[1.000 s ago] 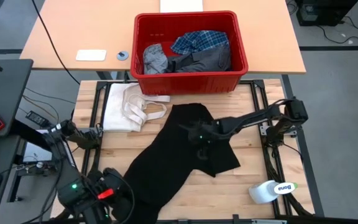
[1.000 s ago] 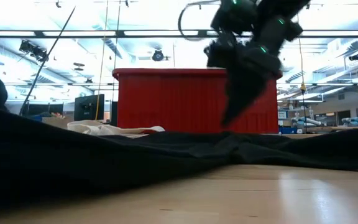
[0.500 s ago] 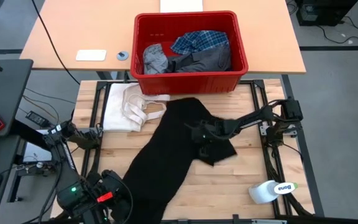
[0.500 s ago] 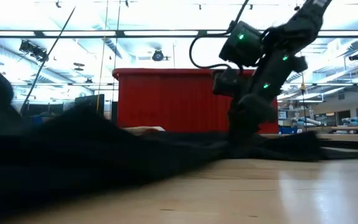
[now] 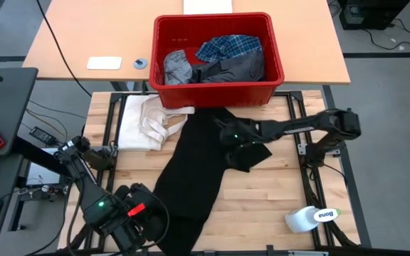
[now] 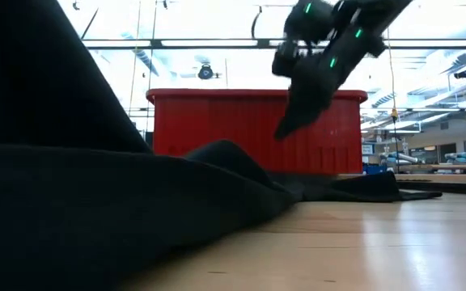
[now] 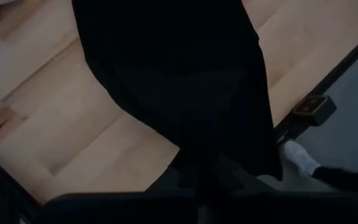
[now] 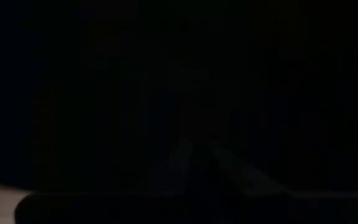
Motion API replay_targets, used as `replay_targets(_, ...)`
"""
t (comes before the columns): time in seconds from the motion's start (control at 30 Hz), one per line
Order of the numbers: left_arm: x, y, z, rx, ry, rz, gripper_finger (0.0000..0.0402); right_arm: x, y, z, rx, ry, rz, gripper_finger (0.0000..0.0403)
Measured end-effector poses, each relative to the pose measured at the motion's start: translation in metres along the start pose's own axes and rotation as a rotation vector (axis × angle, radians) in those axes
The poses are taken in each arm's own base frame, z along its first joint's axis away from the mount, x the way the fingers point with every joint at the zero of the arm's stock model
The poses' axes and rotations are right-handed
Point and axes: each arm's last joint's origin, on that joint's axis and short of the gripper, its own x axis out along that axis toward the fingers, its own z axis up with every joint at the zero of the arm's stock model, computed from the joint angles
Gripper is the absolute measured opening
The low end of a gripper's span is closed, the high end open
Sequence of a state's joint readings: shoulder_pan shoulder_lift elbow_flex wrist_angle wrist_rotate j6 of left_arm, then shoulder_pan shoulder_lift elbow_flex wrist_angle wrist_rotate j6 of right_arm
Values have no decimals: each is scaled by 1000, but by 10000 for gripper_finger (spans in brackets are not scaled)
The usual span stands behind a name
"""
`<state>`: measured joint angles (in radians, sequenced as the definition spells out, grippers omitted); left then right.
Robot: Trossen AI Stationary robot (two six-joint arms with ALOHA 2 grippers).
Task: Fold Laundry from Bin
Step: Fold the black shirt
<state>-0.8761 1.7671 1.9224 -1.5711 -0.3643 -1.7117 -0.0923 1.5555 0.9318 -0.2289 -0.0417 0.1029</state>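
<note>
**Black garment drawn long across the table, bin still loaded**

We have the large black garment (image 5: 201, 171) lying as a long diagonal band on the wooden table (image 5: 276, 203), running from just in front of the red bin (image 5: 219, 94) down to the near edge, left of the middle. Our left gripper (image 5: 137, 217) sits at that near edge with the cloth's lower end at it; in the left wrist view the black fabric (image 7: 185, 93) hangs straight down into our fingers, so we judge it pinched there, holding that end as an anchor. Our right gripper (image 5: 235, 136) reaches in from the right, over the upper part of the garment close to the bin's front wall. The right wrist view is filled with dark cloth, and the low view shows the gripper (image 6: 291, 121) raised above the fabric, with its fingers nearly closed.

Holding one end raised and working the other end near the bin seems meant to pull the garment out straight and flat before any fold.

The rest of the laundry waits in the bin: the plaid shirt (image 5: 228, 47), a light grey piece (image 5: 177, 67) and a dark grey one (image 5: 237, 69). A cream-white cloth (image 5: 148, 121) lies on the table's far left, beside the black garment, with its strap loops reaching its edge.
</note>
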Motion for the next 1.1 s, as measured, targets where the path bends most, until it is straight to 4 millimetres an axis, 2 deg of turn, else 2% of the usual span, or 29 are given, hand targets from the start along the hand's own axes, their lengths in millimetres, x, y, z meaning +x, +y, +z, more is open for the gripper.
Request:
replay_targets(0.13, -1, 0, -2, 96, 3, -1, 7, -17, 60, 1, -97, -75, 211, 47)
replay_targets(0.33, -2, 1, -6, 263, -11, -8, 7, -32, 160, -15, -196, -167, 497, 47)
replay_targets(0.47, -2, 0, -5, 338, -31, -5, 7, -37, 212, -9, -286, -171, 556, 48)
replay_targets(0.57, -2, 0, -5, 394, -31, -5, 7, -32, 246, 0, -351, -161, 557, 52)
replay_targets(0.7, -2, 0, -5, 461, -31, -4, 7, -9, 279, 20, -358, -159, 591, 76)
replay_targets(0.9, -2, 0, -5, 525, -31, -3, 7, 30, 317, 50, -381, -186, 609, 154)
replay_targets(1.0, -2, 0, -4, 539, -31, -2, 7, 47, 332, 57, -426, -204, 601, 182)
replay_targets(1.1, -1, 0, -3, 535, -31, -1, 7, 70, 344, 53, -443, -179, 595, 192)
